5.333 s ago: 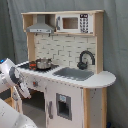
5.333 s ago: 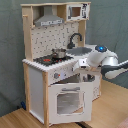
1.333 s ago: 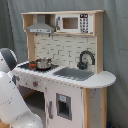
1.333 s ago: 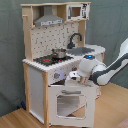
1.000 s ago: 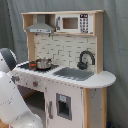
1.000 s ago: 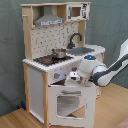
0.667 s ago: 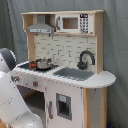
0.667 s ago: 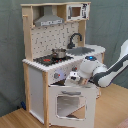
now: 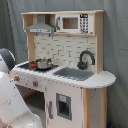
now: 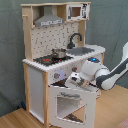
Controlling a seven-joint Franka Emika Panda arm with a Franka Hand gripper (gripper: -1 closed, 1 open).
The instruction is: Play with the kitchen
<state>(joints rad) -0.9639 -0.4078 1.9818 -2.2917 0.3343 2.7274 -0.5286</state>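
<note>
The kitchen [image 9: 65, 60] [image 10: 50, 60] is a tall white and light-wood toy unit with a hood [image 10: 49, 19], a microwave [image 9: 74, 23], a black faucet [image 9: 86, 59] and a grey sink [image 9: 75, 73]. A metal pot [image 9: 43, 63] [image 10: 59, 53] sits on the stovetop. In the second exterior view the windowed oven door [image 10: 72, 106] hangs tilted outward, partly open. My gripper [image 10: 74, 81] is at that door's top edge, just below the knobs [image 10: 57, 75]. In the first exterior view only my white arm [image 9: 12, 100] shows, and it hides the gripper and part of the oven.
A cupboard door [image 9: 62, 106] with a small dark window sits under the sink. The kitchen stands on a wooden floor [image 10: 15, 120] in front of a grey curtain [image 9: 117, 50]. In the second exterior view my arm [image 10: 110, 75] reaches in from the second exterior view's right.
The oven door, closed five seconds ago, has swung outward and down. My gripper has come in from the counter's end to the door's top edge and moved down and outward with it.
</note>
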